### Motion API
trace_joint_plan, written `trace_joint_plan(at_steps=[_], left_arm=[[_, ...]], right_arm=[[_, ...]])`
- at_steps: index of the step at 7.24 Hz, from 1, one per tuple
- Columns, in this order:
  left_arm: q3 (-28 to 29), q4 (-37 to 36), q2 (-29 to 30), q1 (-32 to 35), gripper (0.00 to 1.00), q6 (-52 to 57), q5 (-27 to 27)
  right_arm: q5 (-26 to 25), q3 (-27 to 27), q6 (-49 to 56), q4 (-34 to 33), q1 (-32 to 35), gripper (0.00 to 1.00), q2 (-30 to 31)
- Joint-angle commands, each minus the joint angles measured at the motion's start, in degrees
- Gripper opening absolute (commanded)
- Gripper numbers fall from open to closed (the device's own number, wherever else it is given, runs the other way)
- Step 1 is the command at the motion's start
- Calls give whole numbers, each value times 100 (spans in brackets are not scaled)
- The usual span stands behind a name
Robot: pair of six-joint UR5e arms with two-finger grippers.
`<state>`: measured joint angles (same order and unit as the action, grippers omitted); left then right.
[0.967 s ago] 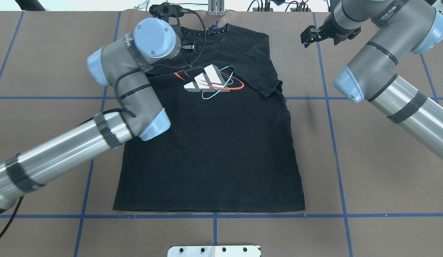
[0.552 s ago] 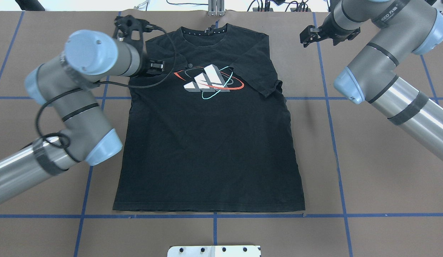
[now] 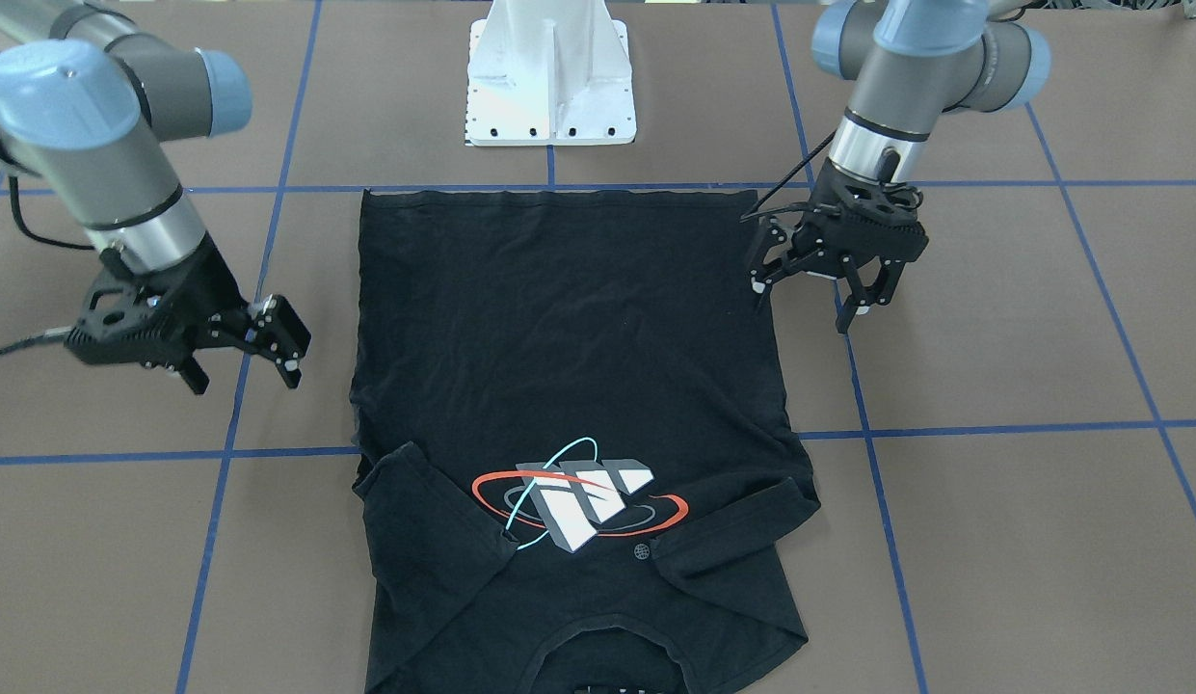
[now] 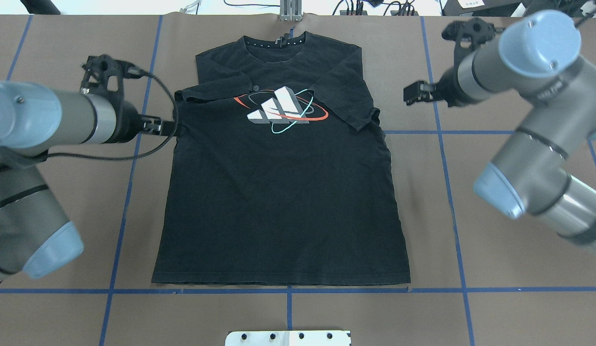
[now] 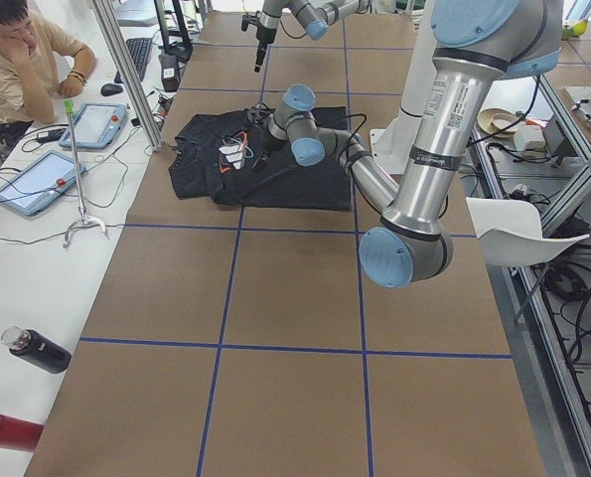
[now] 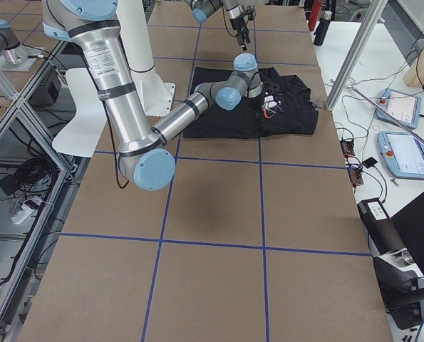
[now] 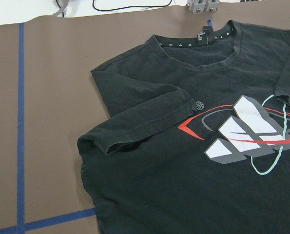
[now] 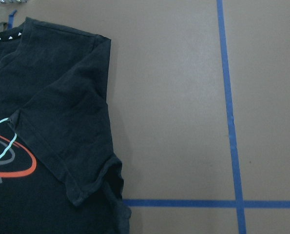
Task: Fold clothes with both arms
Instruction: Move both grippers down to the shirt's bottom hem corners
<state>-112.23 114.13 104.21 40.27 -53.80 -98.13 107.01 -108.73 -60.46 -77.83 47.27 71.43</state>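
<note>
Black cotton, my T-shirt [image 4: 283, 202] lay flat and print-up in the middle of the table [image 4: 48, 43], with its collar [image 7: 198, 48] toward the far edge and its hem [image 4: 278, 281] toward the edge by my base. Both sleeves were already turned in over the chest. My left fingers [image 3: 800, 306] hung spread apart just beside its left side. My right fingers [image 3: 246, 378], likewise spread, hung near its right side. I judged the next fold needed matched pinches, level with each other and catching every layer, then carried evenly for a straight crease. The front-facing view showed my finger gaps. My wrist views hid those but revealed rumpled cuffs on the left sleeve [image 7: 145, 112] and right sleeve [image 8: 71, 136].
</note>
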Motion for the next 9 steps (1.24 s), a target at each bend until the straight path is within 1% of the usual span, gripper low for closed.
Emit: trace_joint_plan(at_steps=[1,2,3,4,6,7,8,9], left_arm=[[-290,955,-1107,-395,100,-148,65],[-300,1179,-1330,-745,100,-505,292],[-291,1181,-1341,-1314,100,-1083,668],[-291,1173,-1411,-1746,100,-1498,890],[-352,1190,-1631,-2232,99,-2036,901],[-361,1190,-1675,-2469,90,-2404,901],[-370,1181,-1684,-2767,79,-2903,1144],[-370,1173,-1684,-2961,71,-3230,1242]], right_arm=[[-582,-1469,-875,-4,-944,100,1210],[-1002,-1771,-1280,-4,-1461,100,1520],[-1459,-1879,-1562,-4,-1884,100,1663],[-1516,-1976,-1626,-4,-2028,100,1734],[-1525,-2021,-1635,-4,-2038,100,1804],[-1534,-2021,-1635,-4,-2038,100,1805],[-1534,-2029,-1635,-4,-2038,100,1805],[-1560,-2029,-1626,-4,-2038,100,1805]])
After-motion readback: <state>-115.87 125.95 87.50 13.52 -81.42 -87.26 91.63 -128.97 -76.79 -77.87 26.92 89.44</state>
